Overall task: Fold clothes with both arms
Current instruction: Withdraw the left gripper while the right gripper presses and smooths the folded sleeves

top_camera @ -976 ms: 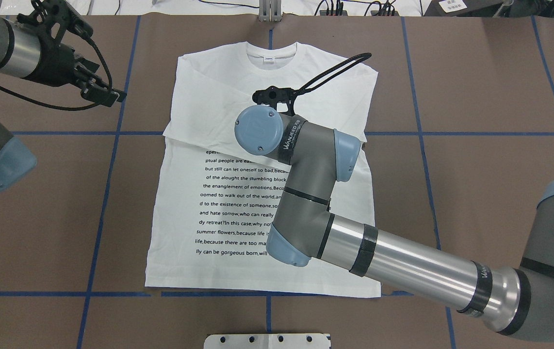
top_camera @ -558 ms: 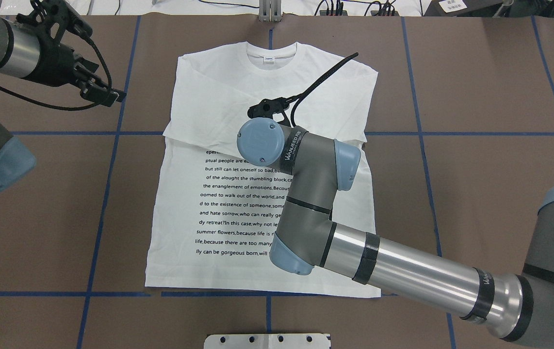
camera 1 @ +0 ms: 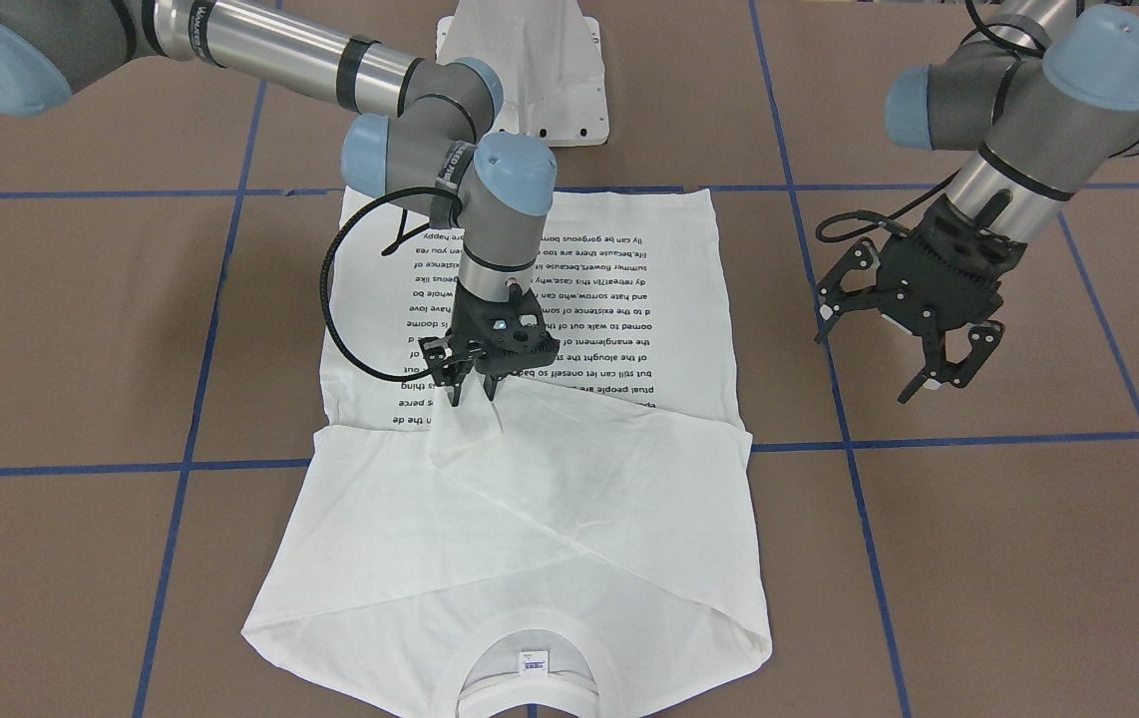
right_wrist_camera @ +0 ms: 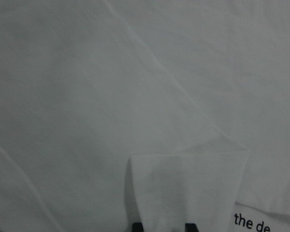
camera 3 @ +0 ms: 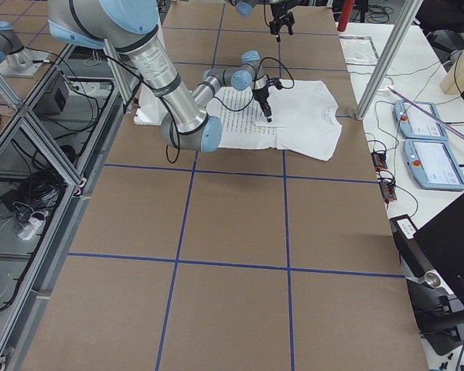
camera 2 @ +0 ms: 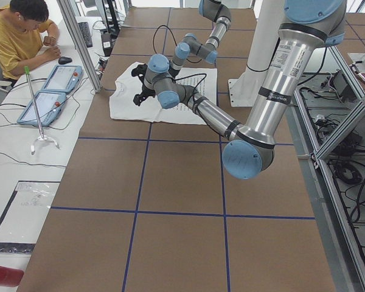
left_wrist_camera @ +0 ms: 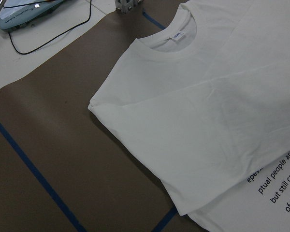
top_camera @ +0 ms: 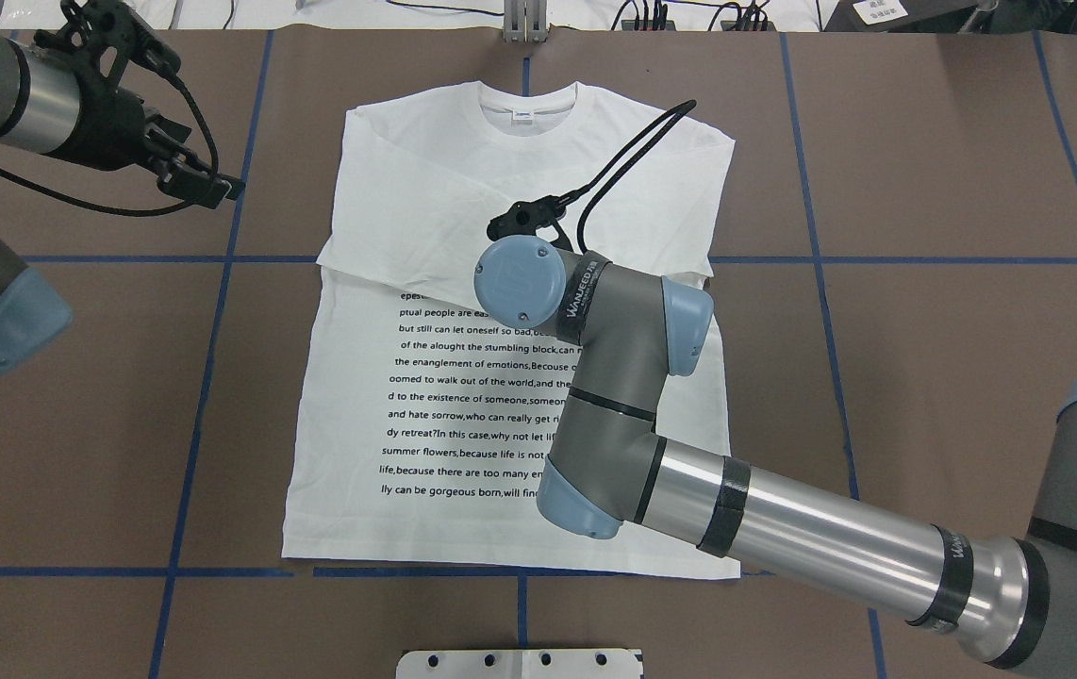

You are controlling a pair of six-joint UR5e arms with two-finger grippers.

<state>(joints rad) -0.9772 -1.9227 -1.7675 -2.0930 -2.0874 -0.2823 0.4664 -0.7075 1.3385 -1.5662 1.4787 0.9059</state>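
Brown worktop (camera 1: 978, 558), blue tape grid: white T-shirt (camera 1: 569, 519) flat at centre, both sleeves crossed over chest. Right claw (camera 1: 475, 389) down on sleeve cuff, fingers still apart, closing on it, likely placing fold. Left claw (camera 1: 939, 349) hangs clear, fingers apart, giving room.

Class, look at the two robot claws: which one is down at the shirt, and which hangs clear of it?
The right claw is down at the white shirt, its tips at a folded sleeve end. The left claw hangs open over bare table, beside the shirt.
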